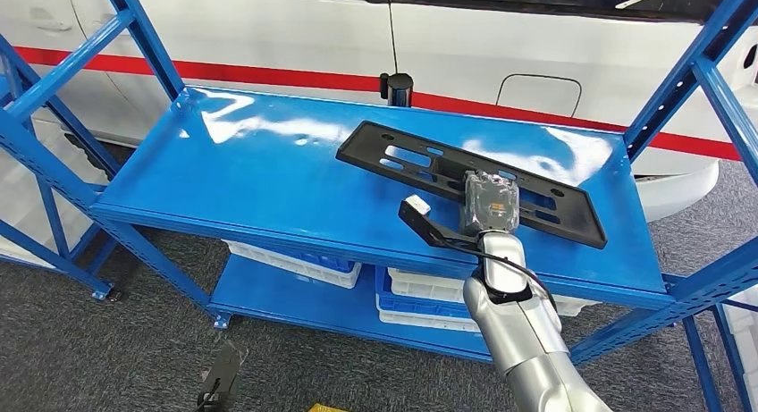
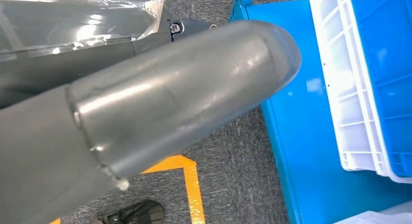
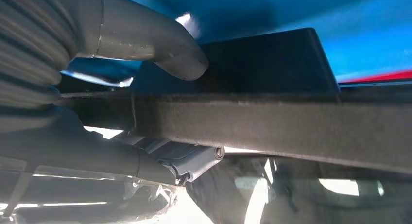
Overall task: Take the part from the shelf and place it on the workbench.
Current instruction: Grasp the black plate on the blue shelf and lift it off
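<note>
A long black plastic part (image 1: 420, 157) with cut-outs lies slanted on the blue top shelf (image 1: 250, 180), towards its right side. My right hand (image 1: 490, 202) sits over the part's near right stretch. In the right wrist view its thumb (image 3: 180, 59) presses on one face of the part (image 3: 272, 59) and its fingers (image 3: 189, 161) curl under the edge, so it grips the part. My left hand (image 2: 145, 112) hangs low beside the shelf, thumb stretched out, holding nothing.
Blue slanted shelf posts (image 1: 679, 81) stand at both ends. White and blue crates (image 1: 295, 264) fill the lower shelf, one crate (image 2: 369, 78) close to my left hand. A white car (image 1: 536, 46) stands just behind. Yellow tape (image 2: 189, 180) marks the grey floor.
</note>
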Tool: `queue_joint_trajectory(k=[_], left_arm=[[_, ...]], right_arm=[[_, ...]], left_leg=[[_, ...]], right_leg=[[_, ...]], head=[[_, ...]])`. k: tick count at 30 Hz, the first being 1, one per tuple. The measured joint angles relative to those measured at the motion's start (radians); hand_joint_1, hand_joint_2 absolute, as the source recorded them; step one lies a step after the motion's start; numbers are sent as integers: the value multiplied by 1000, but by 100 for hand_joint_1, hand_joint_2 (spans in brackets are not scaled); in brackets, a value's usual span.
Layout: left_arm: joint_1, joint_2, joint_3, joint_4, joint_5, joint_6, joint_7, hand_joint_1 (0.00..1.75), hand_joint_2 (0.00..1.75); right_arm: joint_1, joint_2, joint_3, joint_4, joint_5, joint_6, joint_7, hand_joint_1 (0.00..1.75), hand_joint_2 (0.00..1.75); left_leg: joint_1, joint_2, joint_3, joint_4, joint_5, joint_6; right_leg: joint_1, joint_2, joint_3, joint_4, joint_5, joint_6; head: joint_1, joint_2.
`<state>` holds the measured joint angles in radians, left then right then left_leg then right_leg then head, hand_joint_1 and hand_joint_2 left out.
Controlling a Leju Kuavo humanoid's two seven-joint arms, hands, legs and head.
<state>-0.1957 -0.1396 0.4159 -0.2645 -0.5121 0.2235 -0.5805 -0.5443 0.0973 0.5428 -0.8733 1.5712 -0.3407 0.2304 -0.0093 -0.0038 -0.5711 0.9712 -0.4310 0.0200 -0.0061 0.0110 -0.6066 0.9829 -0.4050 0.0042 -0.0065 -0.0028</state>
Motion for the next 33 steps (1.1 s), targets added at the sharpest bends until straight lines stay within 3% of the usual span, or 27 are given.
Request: queue_joint_trajectory(k=[3, 14, 15, 18, 19, 24, 33], left_arm=[[-1, -5, 7, -2, -3, 11, -9, 0, 175], [-6, -10, 10, -4, -3, 37, -23, 0, 175], [-9, -13, 15, -5, 5, 42, -38, 0, 131], [-15, -25, 36, -6, 41, -32, -80, 0, 0], [-16, -27, 40, -6, 45, -59, -82, 0, 0], [-22, -35, 39, -6, 31, -77, -79, 0, 0], [-35, -49, 37, -6, 21, -71, -68, 0, 0]], right_arm=[[23, -4, -17, -47, 0, -4, -18, 175, 175], [52, -6, -48, -112, -16, -10, -55, 175, 175], [71, -8, -72, -173, -51, -17, -88, 175, 175], [166, -20, -183, -599, -244, -59, -236, 175, 175], [188, -24, -204, -709, -286, -71, -265, 175, 175], [231, -49, -209, -866, -425, -113, -334, 175, 175], [245, -87, -193, -1000, -506, -113, -365, 175, 175]], left_leg=[[0, 0, 0, 0, 0, 0], [0, 0, 0, 0, 0, 0], [0, 0, 0, 0, 0, 0], [0, 0, -2, 0, -1, 0], [0, 0, -3, 0, -1, 0], [0, 0, -3, 0, -1, 0], [0, 0, -3, 0, -1, 0]], right_leg=[[0, 0, 0, 0, 0, 0], [0, 0, 0, 0, 0, 0], [0, 0, 0, 0, 0, 0], [0, 1, -2, 0, 0, 0], [0, 1, -3, 0, 0, 0], [-1, 0, -3, 0, 0, 0], [-1, 1, -3, 0, 0, 0]], head=[[0, 0], [0, 0], [0, 0], [0, 0], [0, 0], [0, 0], [0, 0]])
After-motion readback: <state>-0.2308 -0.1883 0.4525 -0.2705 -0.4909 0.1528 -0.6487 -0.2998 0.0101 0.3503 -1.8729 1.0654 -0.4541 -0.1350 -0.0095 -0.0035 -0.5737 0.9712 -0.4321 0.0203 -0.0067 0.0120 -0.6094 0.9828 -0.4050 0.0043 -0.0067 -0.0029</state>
